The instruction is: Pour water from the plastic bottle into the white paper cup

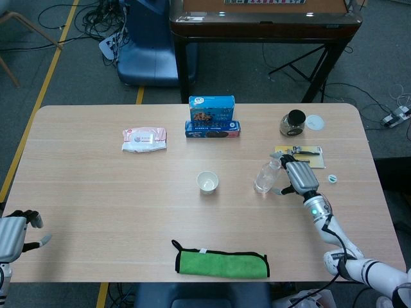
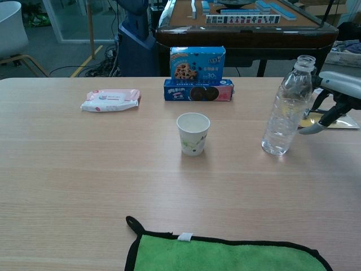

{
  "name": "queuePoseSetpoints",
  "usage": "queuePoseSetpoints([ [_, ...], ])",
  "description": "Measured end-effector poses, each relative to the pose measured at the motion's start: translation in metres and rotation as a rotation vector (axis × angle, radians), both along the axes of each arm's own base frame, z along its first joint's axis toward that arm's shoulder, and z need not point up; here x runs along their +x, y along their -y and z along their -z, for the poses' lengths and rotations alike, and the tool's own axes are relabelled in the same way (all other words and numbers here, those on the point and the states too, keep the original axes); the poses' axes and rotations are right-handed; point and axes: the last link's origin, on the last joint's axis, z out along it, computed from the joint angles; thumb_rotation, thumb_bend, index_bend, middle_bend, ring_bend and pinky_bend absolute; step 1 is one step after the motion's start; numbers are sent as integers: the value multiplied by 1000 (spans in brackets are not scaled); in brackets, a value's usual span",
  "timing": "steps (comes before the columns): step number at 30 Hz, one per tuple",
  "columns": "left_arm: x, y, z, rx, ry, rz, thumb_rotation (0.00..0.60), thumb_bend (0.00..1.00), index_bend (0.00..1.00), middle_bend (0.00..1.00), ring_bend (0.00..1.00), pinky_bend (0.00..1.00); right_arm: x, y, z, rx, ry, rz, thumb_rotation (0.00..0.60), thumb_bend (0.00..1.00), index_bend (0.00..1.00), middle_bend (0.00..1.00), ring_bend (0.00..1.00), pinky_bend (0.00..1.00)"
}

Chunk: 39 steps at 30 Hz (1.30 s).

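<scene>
The clear plastic bottle (image 2: 286, 108) (image 1: 266, 177) stands uncapped on the table, right of the white paper cup (image 2: 193, 133) (image 1: 207, 182). My right hand (image 2: 337, 100) (image 1: 300, 178) is just to the right of the bottle with its fingers spread. In the chest view a small gap shows between the fingers and the bottle, and the hand holds nothing. My left hand (image 1: 15, 233) hangs off the table's near left corner, empty, with its fingers apart. The cup stands upright; I cannot tell whether it holds water.
A green cloth (image 1: 221, 263) lies at the near edge. Blue cookie boxes (image 1: 212, 117) and a pink wipes pack (image 1: 144, 138) sit behind the cup. A dark jar (image 1: 293, 122), its lid (image 1: 314, 122), a yellow card (image 1: 302, 156) and a small white cap (image 1: 332, 179) are at the right.
</scene>
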Motion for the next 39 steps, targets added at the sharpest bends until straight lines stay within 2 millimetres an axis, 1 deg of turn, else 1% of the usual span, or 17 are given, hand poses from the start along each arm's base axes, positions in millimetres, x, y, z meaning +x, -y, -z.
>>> queuePoseSetpoints([
  [6,2,0,0,9,9,15,600,36,592,591,495,664,-3,-14,-17,-39,-120,-20,600,0,158,182,152,347],
  [10,4,-1,0,20,23,54,600,35,575,591,498,664,-7,-30,-34,-72,-211,-19,600,0,158,182,151,347],
  [13,3,0,2,9,28,72,600,35,554,591,497,664,-12,-49,-50,-98,-242,7,600,0,158,182,151,347],
  [17,3,1,7,-20,28,86,600,35,475,591,494,664,-26,-76,-76,-145,-303,48,600,0,158,180,146,346],
  [20,3,0,9,-29,36,91,600,35,446,591,494,664,-32,-97,-88,-161,-333,56,600,0,158,172,138,330],
  [25,6,1,12,-29,53,99,600,35,451,591,494,664,-28,-126,-94,-141,-322,27,600,0,158,171,137,317],
  [29,13,3,13,-29,68,129,600,35,461,591,494,664,-24,-151,-103,-161,-313,-4,600,0,158,171,134,317],
  [36,21,5,12,-8,85,164,600,35,476,591,494,664,-25,-183,-118,-281,-358,-22,600,0,158,171,129,314],
  [39,22,5,13,-8,82,165,600,35,477,590,494,664,-26,-189,-121,-310,-382,-27,600,0,158,171,128,314],
])
